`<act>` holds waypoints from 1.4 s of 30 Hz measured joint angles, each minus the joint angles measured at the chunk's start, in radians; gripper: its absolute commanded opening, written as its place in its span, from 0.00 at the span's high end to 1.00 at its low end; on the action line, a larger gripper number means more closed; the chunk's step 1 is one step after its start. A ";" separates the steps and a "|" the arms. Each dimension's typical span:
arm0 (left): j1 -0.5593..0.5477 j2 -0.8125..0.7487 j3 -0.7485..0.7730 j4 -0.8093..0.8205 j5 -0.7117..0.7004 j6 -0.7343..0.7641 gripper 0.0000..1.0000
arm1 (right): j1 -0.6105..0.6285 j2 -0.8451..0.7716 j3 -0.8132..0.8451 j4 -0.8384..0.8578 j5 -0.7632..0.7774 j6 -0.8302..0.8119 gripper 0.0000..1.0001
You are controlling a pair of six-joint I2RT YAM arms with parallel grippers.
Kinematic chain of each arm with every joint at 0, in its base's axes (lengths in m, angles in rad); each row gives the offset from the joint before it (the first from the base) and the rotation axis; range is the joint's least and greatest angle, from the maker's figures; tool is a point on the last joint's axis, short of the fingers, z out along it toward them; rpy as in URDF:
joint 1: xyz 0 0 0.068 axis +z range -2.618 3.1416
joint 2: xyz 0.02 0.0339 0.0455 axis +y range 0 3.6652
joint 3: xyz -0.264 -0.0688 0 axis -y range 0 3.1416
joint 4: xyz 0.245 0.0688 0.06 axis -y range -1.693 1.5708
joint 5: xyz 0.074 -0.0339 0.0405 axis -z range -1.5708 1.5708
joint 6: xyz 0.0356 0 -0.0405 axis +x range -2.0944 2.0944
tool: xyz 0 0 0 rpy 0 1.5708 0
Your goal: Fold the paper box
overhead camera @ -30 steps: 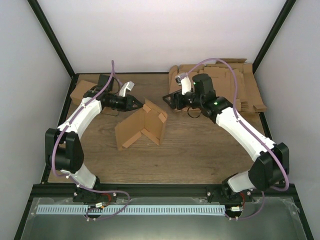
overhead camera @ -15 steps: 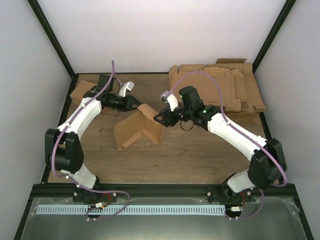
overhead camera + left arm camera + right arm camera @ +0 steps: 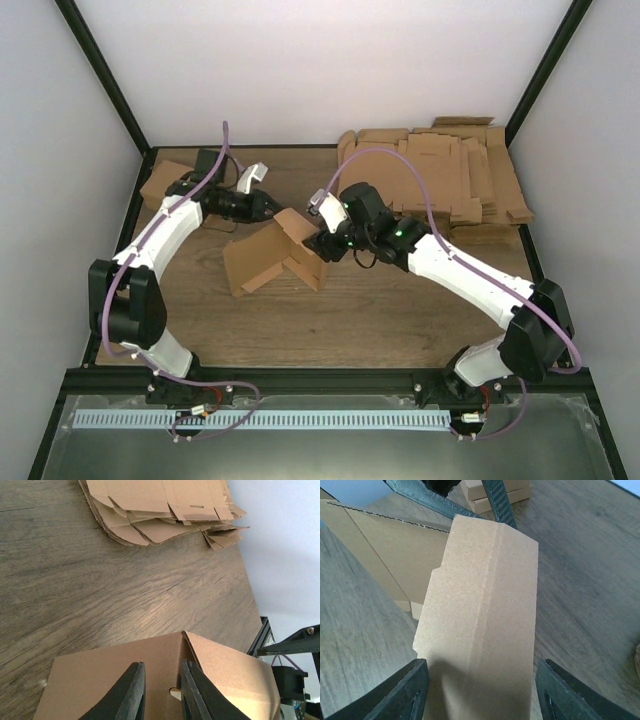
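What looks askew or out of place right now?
Nothing spilled or torn. The box stands half-folded at centre, its top edge at the parted fingers of the left gripper, a flap between the open jaws of the right gripper. Only the pile of blanks, far right, lies splayed and uneven.

The near half of the tabletop (image 3: 400,320) lies bare, with room for either arm to pass. A pile of flat blanks (image 3: 450,180) fills the far right corner, and small boxes (image 3: 160,185) sit in the far left corner. Mid-tabletop, the paper box (image 3: 262,262) stands with upright walls between the left gripper (image 3: 275,207) and the right gripper (image 3: 315,245).
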 measured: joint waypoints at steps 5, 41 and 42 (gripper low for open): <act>0.000 -0.001 0.000 -0.002 -0.006 -0.001 0.65 | 0.018 0.000 0.022 -0.015 0.064 -0.054 0.41; -0.290 -0.278 0.012 -0.188 -0.933 0.343 0.38 | 0.018 0.043 0.043 -0.013 0.121 -0.075 0.41; -0.290 -0.278 0.011 -0.188 -0.933 0.348 0.38 | 0.018 0.043 0.043 -0.013 0.121 -0.075 0.41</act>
